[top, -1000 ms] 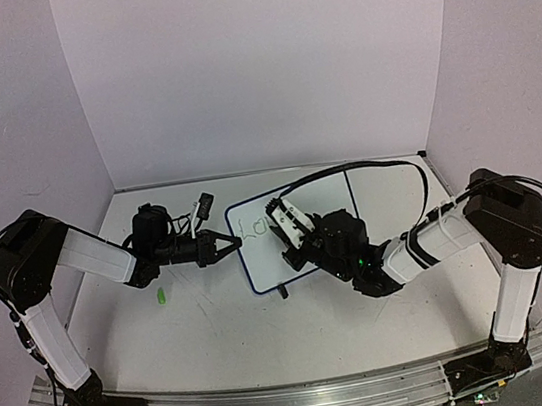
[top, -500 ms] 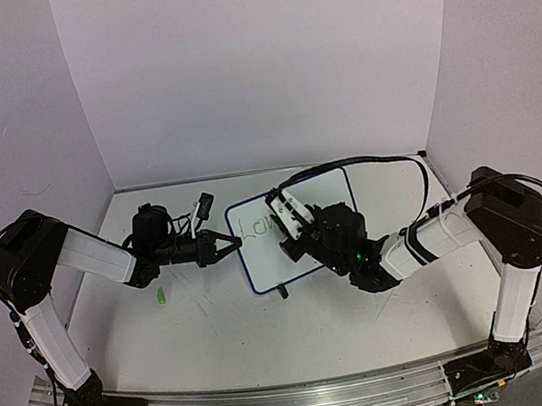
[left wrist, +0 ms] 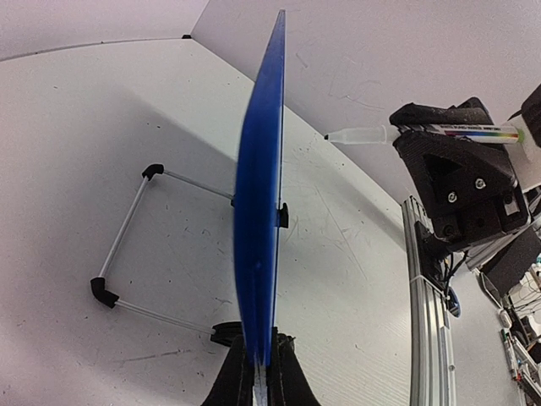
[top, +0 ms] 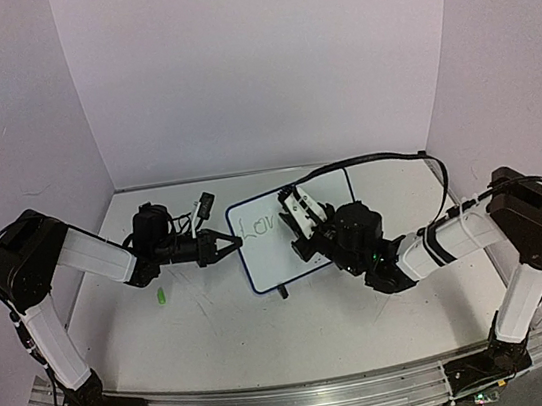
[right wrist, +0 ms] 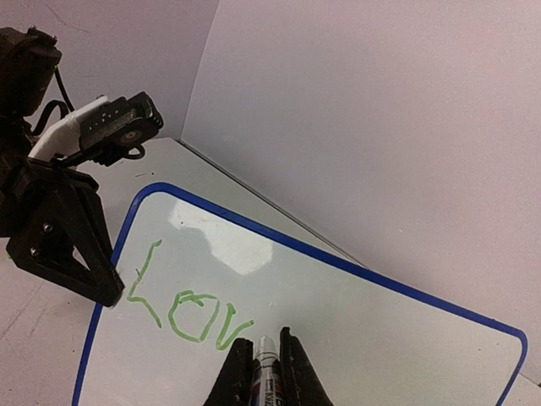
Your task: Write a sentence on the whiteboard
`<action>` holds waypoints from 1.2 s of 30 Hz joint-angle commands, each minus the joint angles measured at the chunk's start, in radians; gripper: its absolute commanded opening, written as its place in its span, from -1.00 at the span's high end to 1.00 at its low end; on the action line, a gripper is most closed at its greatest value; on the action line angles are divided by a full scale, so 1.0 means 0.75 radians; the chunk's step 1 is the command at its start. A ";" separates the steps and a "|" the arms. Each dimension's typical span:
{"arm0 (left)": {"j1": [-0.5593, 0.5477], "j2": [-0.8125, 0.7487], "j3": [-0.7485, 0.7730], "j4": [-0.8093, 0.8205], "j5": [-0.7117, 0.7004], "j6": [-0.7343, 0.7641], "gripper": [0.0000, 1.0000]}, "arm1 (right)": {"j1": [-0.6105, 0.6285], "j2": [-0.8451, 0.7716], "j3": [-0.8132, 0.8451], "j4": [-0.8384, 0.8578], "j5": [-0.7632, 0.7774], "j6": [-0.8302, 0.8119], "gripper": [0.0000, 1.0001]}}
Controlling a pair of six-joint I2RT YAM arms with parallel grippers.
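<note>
Now, right pincer (right wrist: 266, 342) clamping the marker (right wrist: 268, 372), left pincer (left wrist: 260, 359) clamping the board (right wrist: 380, 338) rim, my pressing hard could skew it.

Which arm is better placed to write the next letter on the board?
Right. The right fingers hold the marker, its tip pointing at the board just after the green "Lov". The left fingers are shut on the board's edge, steadying it, and carry no pen.

Body: left arm (top: 91, 253) and right arm (top: 443, 239) white-linked, black-jointed, looping black cables (top: 376, 159); left gripper (top: 232, 246) and right gripper (right wrist: 267, 347) black, angular, silver screws.
</note>
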 commanded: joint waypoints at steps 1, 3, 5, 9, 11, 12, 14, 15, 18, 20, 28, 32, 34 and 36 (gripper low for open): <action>0.000 -0.028 0.030 -0.031 -0.029 0.074 1.00 | -0.016 0.040 0.051 0.040 -0.033 0.034 1.00; -0.001 -0.028 0.030 -0.033 -0.030 0.075 1.00 | -0.020 0.059 0.067 0.037 -0.027 0.034 1.00; -0.001 -0.030 0.028 -0.033 -0.029 0.076 1.00 | -0.026 0.068 0.075 0.035 -0.019 0.034 1.00; 0.000 -0.024 0.032 -0.035 -0.026 0.078 1.00 | -0.034 0.084 0.085 0.024 -0.031 0.040 1.00; 0.000 -0.024 0.032 -0.034 -0.025 0.078 1.00 | -0.035 0.092 0.088 0.024 -0.030 0.042 1.00; -0.001 -0.024 0.032 -0.034 -0.025 0.078 1.00 | -0.036 0.096 0.091 0.023 -0.030 0.042 1.00; 0.000 -0.027 0.030 -0.035 -0.026 0.080 1.00 | -0.036 0.103 0.099 0.021 -0.031 0.043 1.00; 0.000 -0.028 0.030 -0.035 -0.027 0.080 1.00 | -0.038 0.106 0.101 0.018 -0.038 0.047 1.00; 0.000 -0.029 0.028 -0.035 -0.028 0.080 1.00 | -0.040 0.107 0.107 0.012 -0.057 0.053 1.00; 0.000 -0.032 0.028 -0.035 -0.028 0.080 1.00 | -0.040 0.111 0.109 0.010 -0.050 0.056 1.00; -0.001 -0.034 0.029 -0.038 -0.030 0.082 1.00 | -0.058 0.101 0.084 0.010 0.055 0.073 1.00; 0.000 -0.036 0.029 -0.040 -0.029 0.082 1.00 | -0.067 0.083 0.060 0.021 0.093 0.074 1.00; 0.000 -0.034 0.030 -0.041 -0.030 0.082 1.00 | -0.071 0.074 0.050 0.025 0.106 0.073 1.00; 0.000 -0.034 0.032 -0.041 -0.029 0.082 1.00 | -0.075 0.070 0.044 0.029 0.121 0.073 1.00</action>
